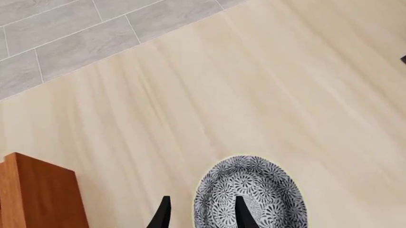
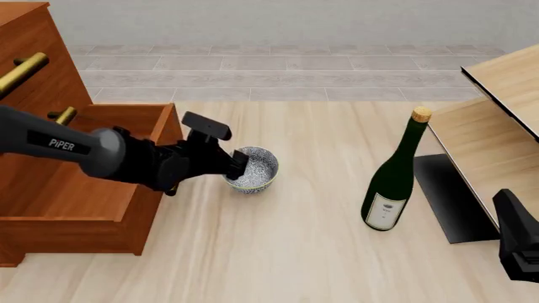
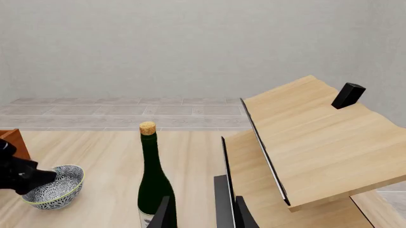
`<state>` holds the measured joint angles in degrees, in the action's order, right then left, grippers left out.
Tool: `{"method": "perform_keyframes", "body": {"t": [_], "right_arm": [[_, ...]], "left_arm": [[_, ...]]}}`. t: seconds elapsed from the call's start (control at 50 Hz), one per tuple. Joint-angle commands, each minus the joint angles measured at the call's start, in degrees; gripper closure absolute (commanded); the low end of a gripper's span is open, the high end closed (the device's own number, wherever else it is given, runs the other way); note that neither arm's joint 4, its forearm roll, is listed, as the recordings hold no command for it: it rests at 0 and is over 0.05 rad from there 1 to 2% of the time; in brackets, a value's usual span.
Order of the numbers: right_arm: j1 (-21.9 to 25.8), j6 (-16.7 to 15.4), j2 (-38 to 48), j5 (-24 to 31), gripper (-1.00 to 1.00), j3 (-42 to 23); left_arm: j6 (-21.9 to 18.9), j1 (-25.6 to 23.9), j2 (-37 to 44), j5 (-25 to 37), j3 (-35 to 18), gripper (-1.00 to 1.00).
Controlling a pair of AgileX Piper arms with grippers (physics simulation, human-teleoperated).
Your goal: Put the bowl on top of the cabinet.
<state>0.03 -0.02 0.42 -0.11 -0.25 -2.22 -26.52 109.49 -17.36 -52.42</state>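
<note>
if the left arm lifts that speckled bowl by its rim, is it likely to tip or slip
The bowl looks rigid and glazed, so it may slip under a thin rim pinch. The left end effector straddles one side of the rim, off-centre, so the bowl would probably tilt when lifted. Its narrow foot suggests it tips readily if nudged.

Your bowl (image 2: 252, 169) is tipped at the left gripper, small, round and deep, white with a grey-blue speckled pattern; it rests just beside the cabinet (image 2: 59, 183), a large reddish-brown wooden chest with brass bar handles, 1 drawer pulled open toward it.
</note>
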Motion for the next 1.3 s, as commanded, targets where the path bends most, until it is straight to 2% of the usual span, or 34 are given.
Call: {"method": "perform_keyframes", "body": {"t": [0.02,0.52,0.56,0.58,0.66,1.0,1.3], "right_arm": [[0.0,0.0,0.0,0.0,-1.0,0.0],[0.0,0.0,0.0,0.0,-1.0,0.0],[0.0,0.0,0.0,0.0,-1.0,0.0],[0.0,0.0,0.0,0.0,-1.0,0.0],[0.0,0.0,0.0,0.0,-1.0,0.0],[0.0,0.0,0.0,0.0,-1.0,0.0],[0.0,0.0,0.0,0.0,-1.0,0.0]], "left_arm": [[-0.4,-0.1,0.9,-0.3,-0.2,-1.0],[-0.7,-0.9,2.9,-1.0,-0.3,-1.0],[0.8,0.1,2.8,-1.4,-0.4,-1.0],[0.3,-0.6,2.9,-1.2,-0.5,1.0],[1.9,-0.7,2.0,-0.9,0.0,1.0],[1.6,0.6,-0.4,-1.9,1.4,1.0],[3.1,-1.5,-8.8,0.6,2.8,1.0]]}}
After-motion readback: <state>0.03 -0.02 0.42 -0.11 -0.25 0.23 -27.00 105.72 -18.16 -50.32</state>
